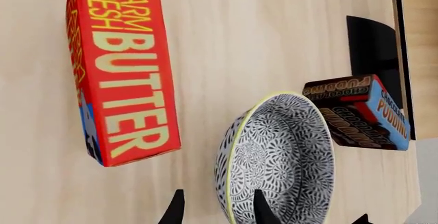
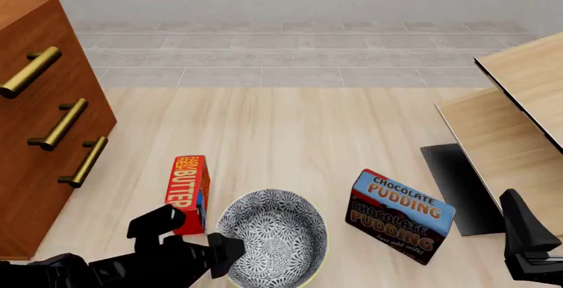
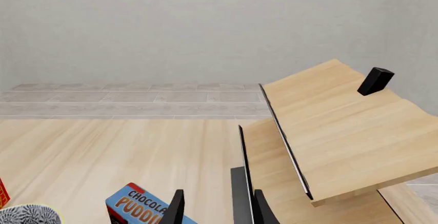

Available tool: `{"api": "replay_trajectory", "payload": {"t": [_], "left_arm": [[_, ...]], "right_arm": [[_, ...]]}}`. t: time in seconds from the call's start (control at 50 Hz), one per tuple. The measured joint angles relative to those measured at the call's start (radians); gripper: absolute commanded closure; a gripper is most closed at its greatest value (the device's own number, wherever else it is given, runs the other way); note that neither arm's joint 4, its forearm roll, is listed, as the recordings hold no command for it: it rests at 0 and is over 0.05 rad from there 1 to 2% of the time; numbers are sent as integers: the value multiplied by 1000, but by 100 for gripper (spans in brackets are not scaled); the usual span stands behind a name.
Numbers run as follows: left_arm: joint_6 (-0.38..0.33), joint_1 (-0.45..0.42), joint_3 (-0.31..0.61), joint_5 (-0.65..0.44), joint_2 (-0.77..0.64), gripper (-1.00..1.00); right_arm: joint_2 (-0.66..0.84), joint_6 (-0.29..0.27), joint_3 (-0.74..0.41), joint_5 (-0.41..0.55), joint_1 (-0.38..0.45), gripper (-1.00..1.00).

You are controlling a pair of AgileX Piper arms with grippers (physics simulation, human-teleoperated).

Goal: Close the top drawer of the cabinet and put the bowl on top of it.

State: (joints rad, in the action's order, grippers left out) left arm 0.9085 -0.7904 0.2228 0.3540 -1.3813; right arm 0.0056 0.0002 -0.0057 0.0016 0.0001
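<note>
The bowl (image 2: pixel 274 234) has a grey-and-white floral inside and a pale yellowish rim, and it is tipped up on its side on the light wood floor near the front edge. My left gripper (image 2: pixel 227 252) is at its left rim. In the left wrist view this gripper (image 1: pixel 219 211) is open, with one finger inside the bowl (image 1: pixel 280 157) and one outside, straddling the rim. The cabinet (image 2: pixel 35 169) stands at the far left. Its top drawer (image 2: pixel 31 70) looks flush with the two drawers below. My right gripper (image 3: pixel 219 211) is open and empty at the far right, away from the bowl.
A red butter box (image 2: pixel 187 192) stands just left of the bowl, close to my left gripper. A chocolate pudding box (image 2: pixel 400 217) sits to the bowl's right. Pale wood furniture (image 2: pixel 519 110) with a dark panel (image 2: pixel 457 186) fills the right side.
</note>
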Motion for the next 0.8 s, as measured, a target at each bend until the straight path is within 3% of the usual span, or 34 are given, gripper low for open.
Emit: {"api": "replay_trajectory", "payload": {"t": [0.12, 0.14, 0.5, 0.8], "left_arm": [[4, -4, -1, 22, -24, -100], [5, -4, -1, 24, -26, 100], [14, -11, -10, 5, 3, 100], [29, -33, 18, -93, 125, 100]], "right_arm": [[0, 0, 0, 0, 0, -100], [0, 0, 0, 0, 0, -100], [0, 0, 0, 0, 0, -100], [0, 0, 0, 0, 0, -100]]}}
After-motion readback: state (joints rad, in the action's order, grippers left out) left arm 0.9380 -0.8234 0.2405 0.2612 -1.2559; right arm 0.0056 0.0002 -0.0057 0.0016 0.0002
